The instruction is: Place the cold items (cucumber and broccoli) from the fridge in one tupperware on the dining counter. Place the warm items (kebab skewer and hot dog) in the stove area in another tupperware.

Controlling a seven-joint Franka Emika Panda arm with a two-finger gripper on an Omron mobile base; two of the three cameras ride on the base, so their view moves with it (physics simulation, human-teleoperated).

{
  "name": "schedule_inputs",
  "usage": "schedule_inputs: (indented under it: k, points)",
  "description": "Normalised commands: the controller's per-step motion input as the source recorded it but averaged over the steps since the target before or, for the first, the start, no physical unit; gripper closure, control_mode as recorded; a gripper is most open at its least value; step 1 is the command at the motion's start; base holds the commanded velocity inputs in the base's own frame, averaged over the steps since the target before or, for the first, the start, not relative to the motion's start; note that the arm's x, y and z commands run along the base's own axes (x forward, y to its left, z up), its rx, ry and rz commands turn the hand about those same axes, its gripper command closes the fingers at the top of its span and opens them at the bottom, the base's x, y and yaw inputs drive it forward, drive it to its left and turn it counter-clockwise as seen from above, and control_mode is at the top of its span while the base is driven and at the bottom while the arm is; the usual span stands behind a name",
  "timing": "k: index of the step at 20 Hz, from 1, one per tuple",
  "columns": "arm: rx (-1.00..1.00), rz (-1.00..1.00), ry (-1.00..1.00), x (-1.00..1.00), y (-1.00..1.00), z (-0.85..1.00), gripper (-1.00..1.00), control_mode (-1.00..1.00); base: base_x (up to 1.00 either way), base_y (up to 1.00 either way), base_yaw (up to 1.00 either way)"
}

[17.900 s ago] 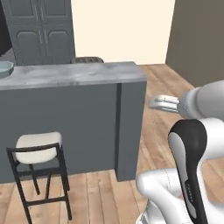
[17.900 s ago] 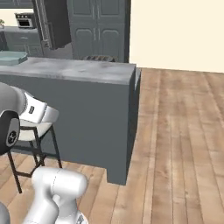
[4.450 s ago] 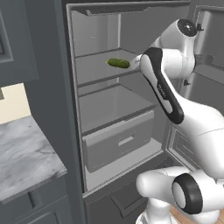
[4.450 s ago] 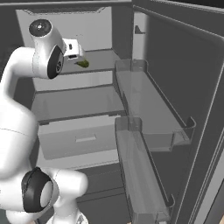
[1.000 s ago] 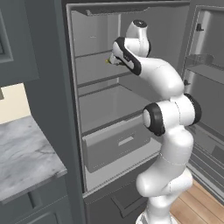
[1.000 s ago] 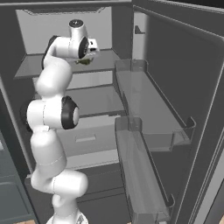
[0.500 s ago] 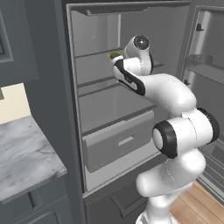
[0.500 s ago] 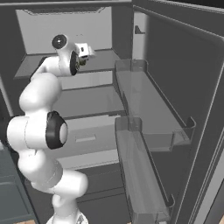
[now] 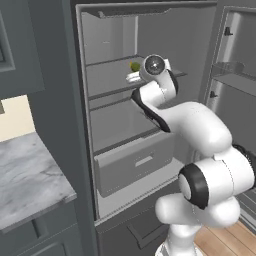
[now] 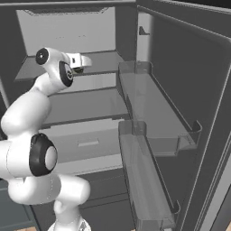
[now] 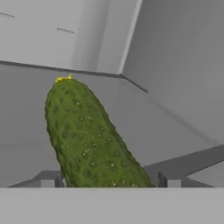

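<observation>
The white arm reaches up into the open fridge (image 9: pixel 80 125), its gripper (image 9: pixel 131 76) at the upper shelf (image 9: pixel 107 90) just above the centre of the left base view; in the right base view the gripper (image 10: pixel 80 63) sits in the upper left of the frame, pointing toward the back of the same shelf (image 10: pixel 101 63); the cucumber (image 11: pixel 89 140) fills the lower left-centre of the hand view, a dark green warty body running from a yellow-tipped end in the upper left down to the bottom edge between the two dark fingertips (image 11: pixel 59 181); the jaws stand wide, one tip on each side of the cucumber, and whether the pads touch the skin cannot be told; in the left base view the cucumber (image 9: pixel 135 66) shows as a small green spot at the gripper; the fridge door (image 10: pixel 180 90) stands open at the right of the right base view, its clear door bins (image 10: pixel 149 113) stacked one below the other; a drawer (image 9: pixel 132 165) sits low in the fridge, centre of the left base view; a grey marble counter (image 9: pixel 30 175) lies at the lower left of that frame.
</observation>
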Motion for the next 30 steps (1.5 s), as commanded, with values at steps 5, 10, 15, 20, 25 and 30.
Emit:
schedule_inputs:
  k: [5, 10, 15, 20, 25, 30]
  points:
    - [0.0, 0.0, 0.0, -0.64, -0.01, 0.39, 1.0, -1.0, 0.0, 0.0, 0.0]
    - [0.09, 0.0, -0.09, -0.97, -0.1, 0.1, 1.0, -1.0, 0.0, 0.0, 0.0]
    - [0.18, 0.0, -0.09, -1.0, -0.11, 0.08, 1.0, -1.0, 0.0, 0.0, 0.0]
    - [0.19, 0.0, 0.0, -1.0, -0.06, 0.17, 1.0, -1.0, 0.0, 0.0, 0.0]
    - [0.17, 0.0, 0.04, -0.99, -0.01, 0.22, 1.0, -1.0, 0.0, 0.0, 0.0]
    - [0.06, 0.0, 0.14, -0.92, 0.0, 0.14, 1.0, -1.0, 0.0, 0.0, 0.0]
